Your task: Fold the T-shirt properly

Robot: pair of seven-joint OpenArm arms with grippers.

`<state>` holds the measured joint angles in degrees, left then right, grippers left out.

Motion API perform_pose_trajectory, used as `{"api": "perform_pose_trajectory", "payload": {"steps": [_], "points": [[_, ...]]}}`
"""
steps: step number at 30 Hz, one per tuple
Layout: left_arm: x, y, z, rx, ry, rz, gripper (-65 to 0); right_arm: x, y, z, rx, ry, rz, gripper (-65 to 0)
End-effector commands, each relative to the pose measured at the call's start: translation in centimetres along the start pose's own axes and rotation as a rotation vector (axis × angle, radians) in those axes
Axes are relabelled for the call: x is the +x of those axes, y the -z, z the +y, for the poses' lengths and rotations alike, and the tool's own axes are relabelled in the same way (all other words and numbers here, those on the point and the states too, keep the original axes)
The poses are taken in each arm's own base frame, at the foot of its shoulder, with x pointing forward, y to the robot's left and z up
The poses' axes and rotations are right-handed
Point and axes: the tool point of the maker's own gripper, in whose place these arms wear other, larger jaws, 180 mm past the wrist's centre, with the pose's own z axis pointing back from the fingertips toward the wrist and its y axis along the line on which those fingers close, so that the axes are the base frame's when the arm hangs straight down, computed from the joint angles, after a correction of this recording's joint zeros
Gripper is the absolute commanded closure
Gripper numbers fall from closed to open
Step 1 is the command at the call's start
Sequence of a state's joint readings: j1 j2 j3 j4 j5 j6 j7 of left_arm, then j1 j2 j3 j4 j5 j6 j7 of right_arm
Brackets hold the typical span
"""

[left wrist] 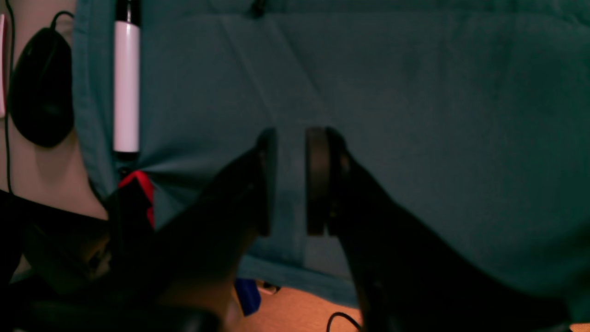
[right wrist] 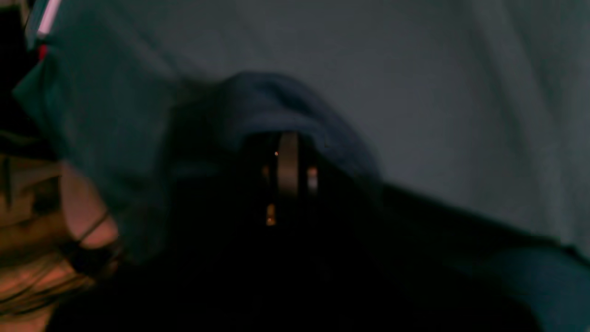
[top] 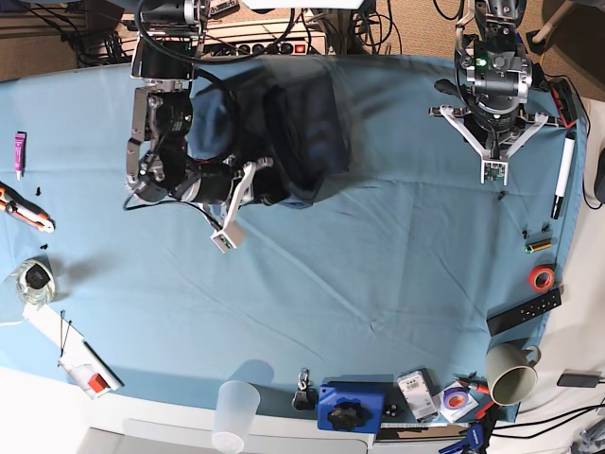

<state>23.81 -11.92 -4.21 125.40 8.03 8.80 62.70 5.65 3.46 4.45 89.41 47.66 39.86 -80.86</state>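
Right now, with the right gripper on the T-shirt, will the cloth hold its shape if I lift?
Probably not. The T-shirt lies bunched in soft folds, so it should droop from the right gripper. It bulges around the closed jaws, which suggests limp fabric. It looks blurred in the right wrist view, so it may swing.

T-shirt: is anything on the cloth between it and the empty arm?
Nothing visible. Only bare table cloth lies between the T-shirt and the left gripper. The white marker lies beyond that arm, near the cloth's edge.
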Motion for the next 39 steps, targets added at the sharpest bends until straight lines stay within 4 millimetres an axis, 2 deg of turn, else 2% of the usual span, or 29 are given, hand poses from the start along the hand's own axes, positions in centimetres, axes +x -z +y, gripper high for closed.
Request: {"api": "perform_pose_trajectory", "payload": {"steps": [1,3,5,9,12,14,20,27,33,39], "points": [[1.0,-0.3,0.5,0.018,0.001,-0.041,-9.9,3.4,-1.4,1.0,0.017,-0.06,-0.11,-2.2],[1.0,-0.3,0.5,0.018,0.001,-0.041,-9.9,5.5,-3.1,1.9,0.003,-0.12,-0.182,-2.2],[1.0,-0.3,0.6,0.021,0.004,-0.041,-9.9,6.0,-4.1,1.9,-0.03,-0.143,-0.206,-2.2],[1.0,-0.4,1.7,0.079,0.035,-0.045,-9.5,4.9,-4.8,1.5,-0.049,-0.11,-0.218,-2.2],[1.1,-0.5,2.4,0.121,0.056,-0.05,0.0,3.9,-5.7,1.2,-0.08,-0.085,-0.225,0.0],[1.1,-0.5,2.5,0.125,0.058,-0.049,0.0,3.1,-6.7,0.9,-0.113,-0.073,-0.234,0.0],[0.3,-0.5,2.2,0.109,0.09,-0.014,0.0,-0.7,-9.9,1.3,-0.224,-0.048,-0.224,0.0],[-3.0,-1.0,1.9,0.092,0.125,0.088,0.0,-5.6,-13.4,2.5,-0.339,-0.007,-0.159,0.0],[-5.2,-2.6,1.7,0.068,0.145,0.137,0.0,-9.7,-15.8,3.5,-0.413,0.042,-0.069,0.0],[-9.0,-4.8,-0.1,-0.043,0.147,0.229,0.0,-15.0,-16.9,5.0,-0.417,0.145,0.057,0.0]]}}
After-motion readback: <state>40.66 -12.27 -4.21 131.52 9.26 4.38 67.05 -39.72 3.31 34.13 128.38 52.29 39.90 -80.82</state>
